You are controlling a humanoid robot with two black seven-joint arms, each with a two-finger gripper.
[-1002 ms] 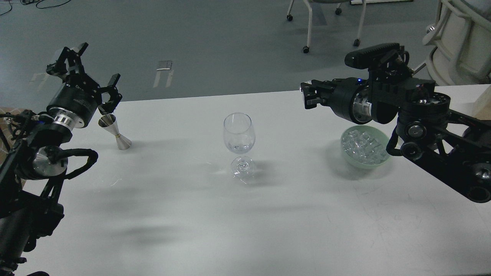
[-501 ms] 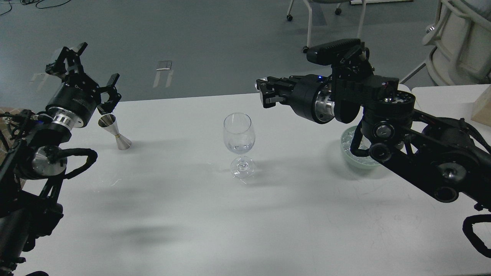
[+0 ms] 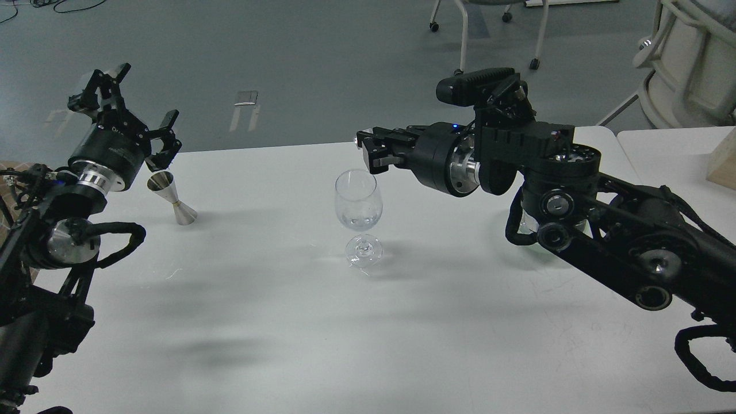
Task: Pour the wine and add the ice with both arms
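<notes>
A clear wine glass [image 3: 358,201] stands upright at the middle of the white table [image 3: 287,322], with a little clear wine [image 3: 357,220] in its bowl. My right gripper [image 3: 365,150] hovers just above the glass's right rim, fingers close together on a small pale ice cube. The heap of ice and its pale green bowl [image 3: 521,225] are almost hidden behind my right arm. My left gripper [image 3: 144,100] is open and empty, just above and left of a steel jigger [image 3: 172,198].
A wooden block [image 3: 722,164] sits at the table's right edge. Chair legs on castors [image 3: 460,57] stand on the grey floor beyond the table's far edge. My right arm spans the table's right half.
My right gripper has swung left from above the ice bowl to the wine glass's rim, and its arm now covers the bowl. The left arm has barely moved.
</notes>
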